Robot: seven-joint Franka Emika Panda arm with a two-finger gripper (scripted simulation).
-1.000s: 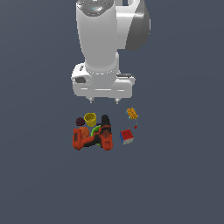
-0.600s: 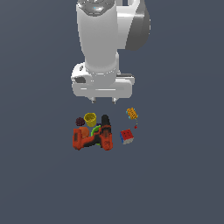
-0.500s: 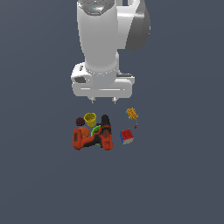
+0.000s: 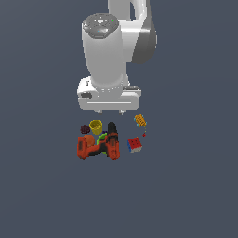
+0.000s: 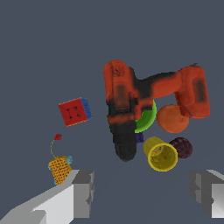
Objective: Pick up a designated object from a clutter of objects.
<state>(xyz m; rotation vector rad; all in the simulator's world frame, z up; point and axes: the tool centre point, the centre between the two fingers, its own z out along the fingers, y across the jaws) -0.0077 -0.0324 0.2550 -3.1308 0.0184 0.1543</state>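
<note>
Nothing among the objects has shifted; only the arm, hand included, has moved. Tool (image 4: 110, 112) hovers above the pile, fingers (image 5: 83, 192) spread wide, holding nothing. Drill (image 4: 98, 145) lies at centre of the exterior view, beside yellow cup (image 4: 96, 126), green cup (image 5: 146, 117), orange ball (image 5: 173, 118) and cube (image 4: 134, 145).

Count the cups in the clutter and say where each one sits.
2. The yellow cup lies beside the drill nose, next to the dark berry ball. The green cup is wedged under the drill's body. None other visible.
</note>
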